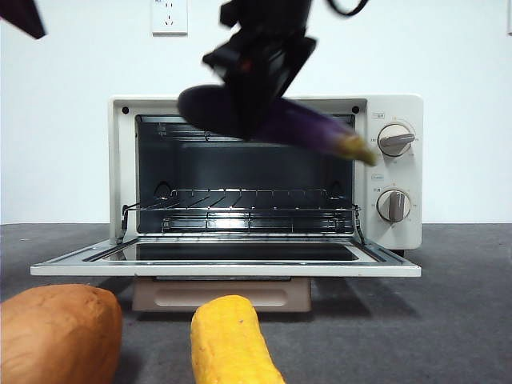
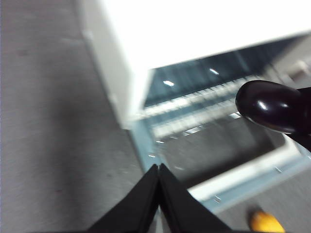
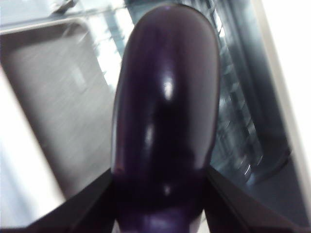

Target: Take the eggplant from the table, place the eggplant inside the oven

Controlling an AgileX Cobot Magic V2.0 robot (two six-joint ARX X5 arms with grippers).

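Eggplant (image 1: 280,120) hangs in the air, clamped crosswise between the fingers of the right gripper (image 1: 252,76), level with the top of the oven (image 1: 396,108) opening and just in front of it. Its rounded dark end juts past the fingers on one side, its yellowish stem end on the other, toward the knobs (image 1: 394,140). Pickup from the desk (image 1: 448,320) looks done; what remains, I judge, is carrying the load inward and down onto the wire rack (image 1: 240,210), then letting go. The oven door (image 1: 224,268) lies folded flat below the fingers, so the way in appears free.

The left gripper (image 2: 158,194) waits off to the side with its fingers pressed together on nothing, the eggplant's blunt end visible ahead of them; that view is blurred, so its height above the desk is hard to judge.

The desk is dark grey and matte. A sweet potato (image 1: 56,332) and a yellow corn-like piece (image 1: 232,340) lie before the oven. Behind stands a plain white wall with a socket (image 1: 169,16).
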